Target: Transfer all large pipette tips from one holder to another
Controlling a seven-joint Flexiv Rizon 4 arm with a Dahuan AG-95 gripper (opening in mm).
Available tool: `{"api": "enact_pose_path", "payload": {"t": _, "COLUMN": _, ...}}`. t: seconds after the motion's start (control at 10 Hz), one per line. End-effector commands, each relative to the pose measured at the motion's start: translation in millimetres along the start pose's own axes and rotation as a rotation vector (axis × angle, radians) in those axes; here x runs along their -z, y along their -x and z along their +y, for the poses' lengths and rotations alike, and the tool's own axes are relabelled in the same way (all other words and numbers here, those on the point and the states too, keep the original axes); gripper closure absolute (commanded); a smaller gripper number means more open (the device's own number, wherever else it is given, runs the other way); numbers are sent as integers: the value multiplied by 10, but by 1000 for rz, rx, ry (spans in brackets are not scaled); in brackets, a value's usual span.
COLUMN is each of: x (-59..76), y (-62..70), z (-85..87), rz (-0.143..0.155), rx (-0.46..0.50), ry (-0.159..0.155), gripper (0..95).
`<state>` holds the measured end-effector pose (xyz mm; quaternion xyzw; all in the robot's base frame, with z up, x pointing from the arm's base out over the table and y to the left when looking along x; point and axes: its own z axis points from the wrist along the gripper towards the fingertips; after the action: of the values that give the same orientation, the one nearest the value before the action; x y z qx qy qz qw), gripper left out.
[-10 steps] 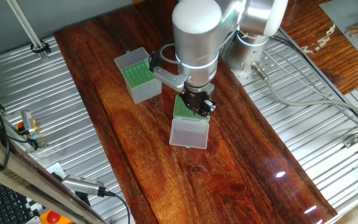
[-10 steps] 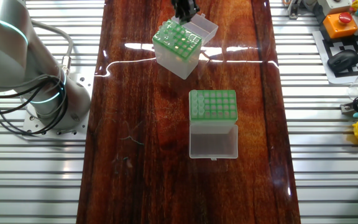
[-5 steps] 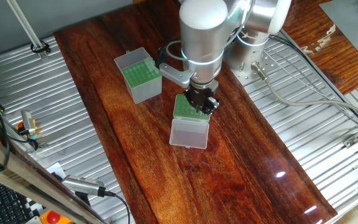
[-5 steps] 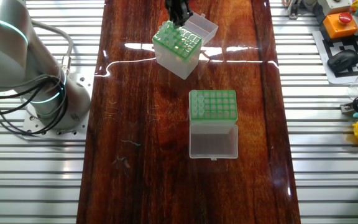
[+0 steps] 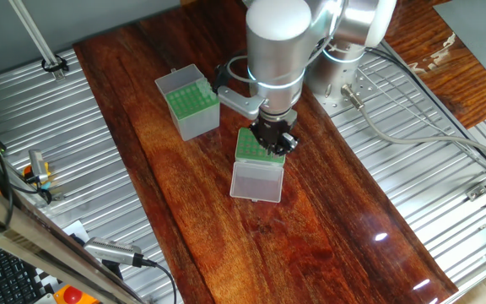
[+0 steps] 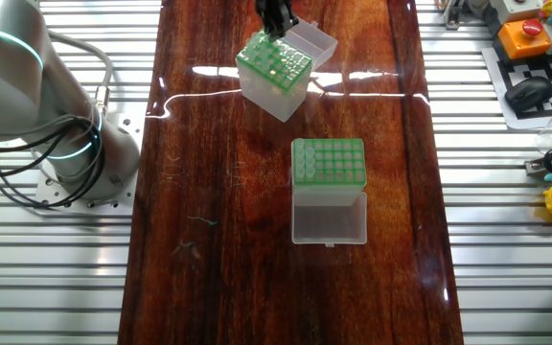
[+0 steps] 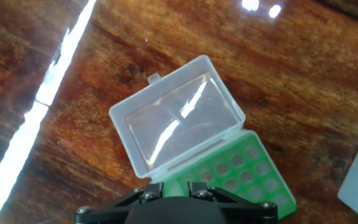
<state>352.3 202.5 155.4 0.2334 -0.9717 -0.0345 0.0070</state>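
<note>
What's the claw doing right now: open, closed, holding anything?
Claw: nearly closed, over the green rack of the clear-lidded holder; its fingertips are hidden in every view, so whether it is holding a tip cannot be told.

Bright, even overhead light throughout. Glossy bench (image 6: 257,240) throwing white glare: a streak across its far end in the other fixed view, spots at the near right in one fixed view. Hand view softly blurred, with glare on the clear lid (image 7: 176,121). Faint shadows only.
</note>
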Motion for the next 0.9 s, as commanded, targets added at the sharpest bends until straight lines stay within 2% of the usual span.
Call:
{"api": "enact_pose_path", "payload": {"t": 0.1, "x": 172, "y": 40, "z": -3, "rz": 6, "rx": 6, "ry": 6, "gripper": 950}}
{"api": "enact_pose_path", "payload": {"t": 0.5, "x": 749, "y": 128, "z": -13, "rz": -1, "rx": 22, "ry": 11, "gripper": 950}}
{"api": "enact_pose_path", "payload": {"t": 0.6, "x": 967, "y": 167, "z": -23, "rz": -1, "rx": 21, "ry": 14, "gripper": 950}}
{"api": "enact_pose_path", "payload": {"t": 0.8, "x": 1223, "y": 211, "z": -49, "rz": 5, "rx": 25, "ry": 19, "gripper": 950}}
{"api": "enact_pose_path", "payload": {"t": 0.9, "x": 1420, "y": 222, "z": -70, "rz": 12, "rx": 31, "ry": 25, "gripper": 950}}
